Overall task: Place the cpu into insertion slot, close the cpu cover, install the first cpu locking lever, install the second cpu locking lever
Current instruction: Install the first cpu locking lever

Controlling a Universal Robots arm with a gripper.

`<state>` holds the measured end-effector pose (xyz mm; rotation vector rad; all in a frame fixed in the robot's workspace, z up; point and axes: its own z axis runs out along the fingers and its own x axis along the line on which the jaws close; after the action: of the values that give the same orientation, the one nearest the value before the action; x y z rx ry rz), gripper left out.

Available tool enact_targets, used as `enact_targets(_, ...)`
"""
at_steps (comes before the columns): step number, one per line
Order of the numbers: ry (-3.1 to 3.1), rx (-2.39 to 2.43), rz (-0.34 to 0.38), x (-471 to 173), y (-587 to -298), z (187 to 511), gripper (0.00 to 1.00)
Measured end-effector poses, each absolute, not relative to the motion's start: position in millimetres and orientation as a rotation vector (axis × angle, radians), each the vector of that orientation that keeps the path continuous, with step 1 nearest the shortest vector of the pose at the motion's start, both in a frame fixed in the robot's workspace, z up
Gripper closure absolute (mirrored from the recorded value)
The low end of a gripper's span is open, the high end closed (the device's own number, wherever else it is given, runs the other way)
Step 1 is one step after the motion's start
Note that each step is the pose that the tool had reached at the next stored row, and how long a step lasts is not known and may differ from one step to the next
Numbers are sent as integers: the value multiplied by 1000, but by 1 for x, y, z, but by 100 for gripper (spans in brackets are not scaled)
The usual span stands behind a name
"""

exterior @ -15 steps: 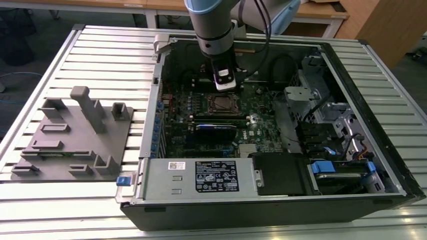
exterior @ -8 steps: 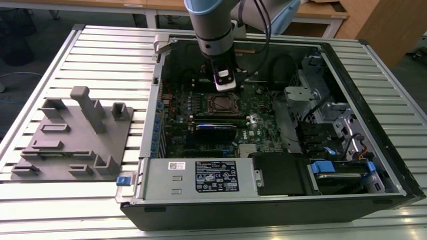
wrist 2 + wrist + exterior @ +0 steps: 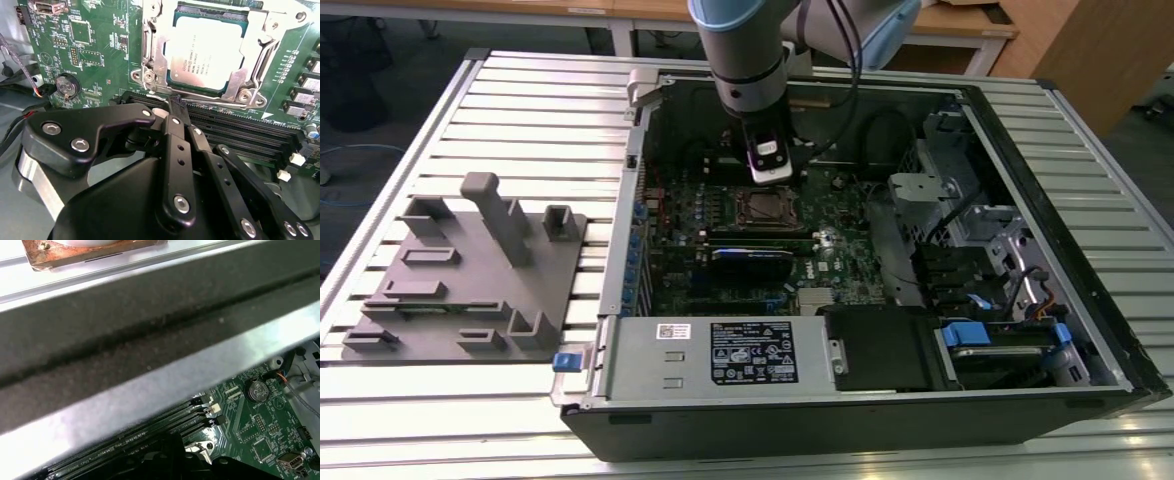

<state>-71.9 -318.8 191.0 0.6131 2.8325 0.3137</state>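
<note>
The cpu (image 3: 207,52), a flat square with a dull grey top, lies in the insertion slot (image 3: 142,75) on the green motherboard. The silvery cpu cover (image 3: 158,52) lies down over its edges, framing it. A thin wire lever (image 3: 262,62) runs along one side of the cover; whether it is latched I cannot tell. My gripper (image 3: 175,106) hovers just short of the socket, over the black memory slots (image 3: 235,132), shut with nothing between its fingers. In the exterior view the gripper (image 3: 771,180) hangs just behind the insertion slot (image 3: 761,208) inside the open computer case.
The case (image 3: 854,400) lies open on a slatted metal table (image 3: 534,110). A grey fixture plate (image 3: 460,275) stands at the exterior view's left. Cables and drive bays (image 3: 987,260) fill the case's right. A case wall (image 3: 150,355) and a coin battery (image 3: 258,389) appear in the first wrist view.
</note>
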Motion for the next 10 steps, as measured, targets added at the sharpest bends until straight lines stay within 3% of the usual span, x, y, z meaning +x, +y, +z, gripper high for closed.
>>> enact_targets(10, 2831, 612, 310, -72, -321, 190, 89)
